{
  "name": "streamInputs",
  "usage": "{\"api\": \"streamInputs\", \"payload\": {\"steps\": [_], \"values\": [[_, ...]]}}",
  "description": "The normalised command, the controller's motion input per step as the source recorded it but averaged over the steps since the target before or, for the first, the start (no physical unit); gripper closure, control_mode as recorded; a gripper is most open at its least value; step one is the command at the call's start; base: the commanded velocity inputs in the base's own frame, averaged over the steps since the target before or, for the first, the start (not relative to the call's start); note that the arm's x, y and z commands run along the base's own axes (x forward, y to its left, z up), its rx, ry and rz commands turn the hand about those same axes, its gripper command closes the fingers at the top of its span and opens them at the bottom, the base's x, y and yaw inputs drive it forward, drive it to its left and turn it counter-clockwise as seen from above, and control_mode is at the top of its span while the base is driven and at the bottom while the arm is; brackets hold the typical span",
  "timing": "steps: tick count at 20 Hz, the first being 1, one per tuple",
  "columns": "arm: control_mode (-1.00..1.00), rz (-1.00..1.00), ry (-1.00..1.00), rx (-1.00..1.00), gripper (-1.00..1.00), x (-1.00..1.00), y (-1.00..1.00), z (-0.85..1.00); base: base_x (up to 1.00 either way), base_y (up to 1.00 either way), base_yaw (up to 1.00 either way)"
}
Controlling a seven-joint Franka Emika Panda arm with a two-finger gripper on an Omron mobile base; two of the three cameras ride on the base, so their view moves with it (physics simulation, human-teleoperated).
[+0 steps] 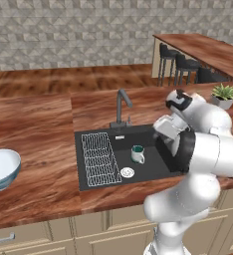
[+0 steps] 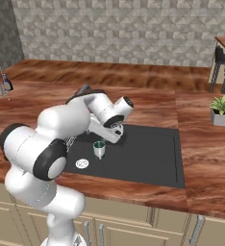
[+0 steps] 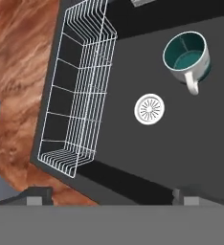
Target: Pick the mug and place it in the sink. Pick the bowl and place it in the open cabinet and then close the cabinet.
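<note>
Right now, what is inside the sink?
Inside the sink: the mug upright on the floor, a wire rack at one side, and the round drain. In the left base view the arm covers the basin's right part.

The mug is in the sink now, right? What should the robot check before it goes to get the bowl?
1. Mug inside the sink: ok, it stands on the black floor near the drain.
2. Mug upright: ok, its opening faces up.
3. Mug let go: ok, the gripper has its jaws spread wide with nothing between them.
4. Wire rack out of the way: ok, it sits at the sink's left end, apart from the mug.
5. Bowl ready to pick: ok, upright on the counter left of the sink.
6. Cabinet open: cannot tell.
</note>
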Motion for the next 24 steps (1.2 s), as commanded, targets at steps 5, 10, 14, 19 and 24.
{"api": "streamInputs", "payload": {"steps": [5, 10, 14, 19, 24], "values": [[-1.0, -0.07, 0.14, 0.0, -1.0, -0.61, 0.08, 0.54, 0.0, 0.0, 0.0], [-1.0, -0.12, 0.02, -0.02, -1.0, -0.45, 0.65, 0.23, 0.0, 0.0, 0.0], [-1.0, -0.19, -0.02, -0.12, -1.0, -0.08, 1.0, 0.52, 0.0, 0.0, 0.0], [-1.0, -0.15, 0.01, -0.13, -1.0, 0.0, 0.92, 0.48, 0.0, 0.0, 0.0], [-1.0, -0.08, 0.02, -0.14, -1.0, 0.0, 0.9, 0.28, 0.0, 0.0, 0.0]]}}
